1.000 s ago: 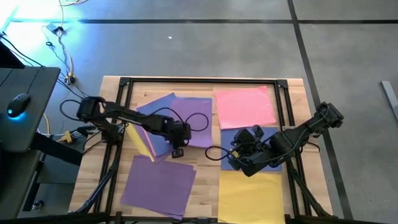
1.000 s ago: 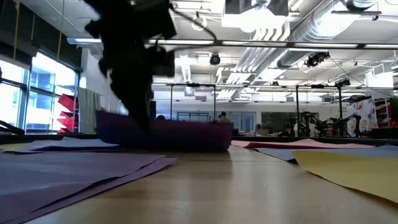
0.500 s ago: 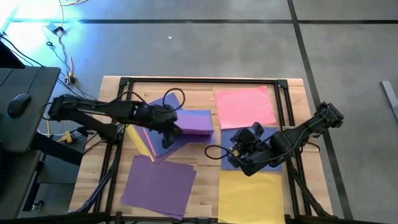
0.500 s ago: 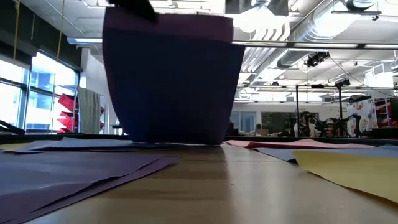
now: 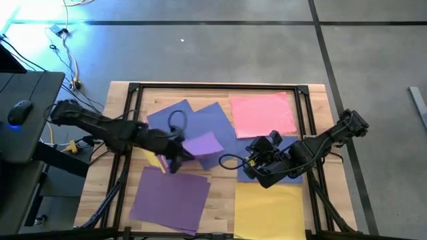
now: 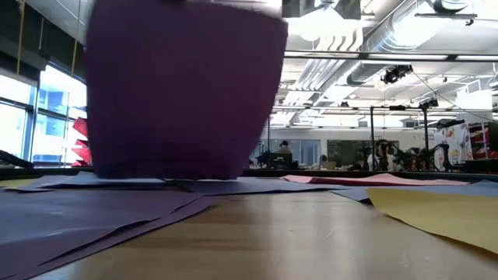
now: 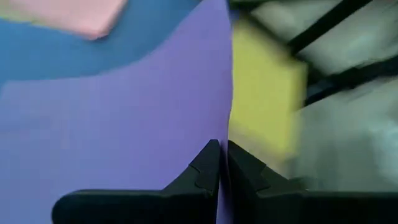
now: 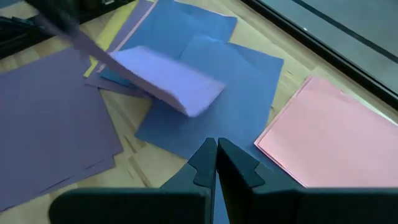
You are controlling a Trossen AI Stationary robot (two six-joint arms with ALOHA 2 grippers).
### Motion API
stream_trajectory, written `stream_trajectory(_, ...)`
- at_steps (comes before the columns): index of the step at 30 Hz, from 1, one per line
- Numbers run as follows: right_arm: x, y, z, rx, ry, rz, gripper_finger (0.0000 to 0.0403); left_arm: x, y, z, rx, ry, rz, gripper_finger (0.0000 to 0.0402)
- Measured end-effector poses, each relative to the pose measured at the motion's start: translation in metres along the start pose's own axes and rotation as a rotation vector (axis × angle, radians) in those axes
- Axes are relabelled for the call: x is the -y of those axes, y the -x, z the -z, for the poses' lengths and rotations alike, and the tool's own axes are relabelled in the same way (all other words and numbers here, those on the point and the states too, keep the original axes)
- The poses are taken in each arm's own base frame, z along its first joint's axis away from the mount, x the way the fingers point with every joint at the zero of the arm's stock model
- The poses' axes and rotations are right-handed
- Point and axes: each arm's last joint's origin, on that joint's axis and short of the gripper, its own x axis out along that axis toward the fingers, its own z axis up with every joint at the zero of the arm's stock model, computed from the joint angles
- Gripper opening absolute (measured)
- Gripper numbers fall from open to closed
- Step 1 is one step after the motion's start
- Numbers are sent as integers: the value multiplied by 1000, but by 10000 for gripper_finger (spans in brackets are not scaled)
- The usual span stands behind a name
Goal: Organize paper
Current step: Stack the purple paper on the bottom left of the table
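My left gripper is shut on a purple sheet of paper, which hangs upright and broad in the low view. Its lower edge is close to the sheets below; touching or not, I cannot tell. Under it two blue sheets lie flat and overlapping. A purple stack lies at the near left, a pink sheet at the far right and a yellow sheet at the near right. My right gripper hovers shut and empty above another blue sheet. My left gripper pinches the purple sheet at one side edge between its two fingers; it looks like a single layer. The fingers come slanting down from the table's left. The sheet is raised off the blue sheets and hangs below the fingers.
A yellow sheet pokes out from under the blue ones beside my left gripper. A black frame runs around the work area. Bare wood shows at the near middle, between the purple stack and the yellow sheet.
My left gripper has risen and drawn back toward the table's left, rolling as it went, still shut on the purple sheet. The sheet, which was lying almost flat on the blue ones, has been pulled up to hang upright and has shifted left, uncovering the blue sheet beneath.
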Motion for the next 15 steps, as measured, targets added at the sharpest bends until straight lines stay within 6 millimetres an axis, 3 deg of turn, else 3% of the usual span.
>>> stream_trajectory(5, 0, 0, 0, 3, 0, 1, 0, 45, 56, 9, 341, 189, 162, 0)
stream_trajectory(9, -2, 0, -1, 3, -41, -23, 0, 57, 94, 44, 522, 207, 22, 0)
stream_trajectory(12, -6, 0, -3, 12, -79, -61, 0, 53, 100, 78, 586, 194, -78, 0)
stream_trajectory(15, -10, 1, -6, 25, -113, -100, 0, 48, 89, 107, 595, 207, -99, 0)
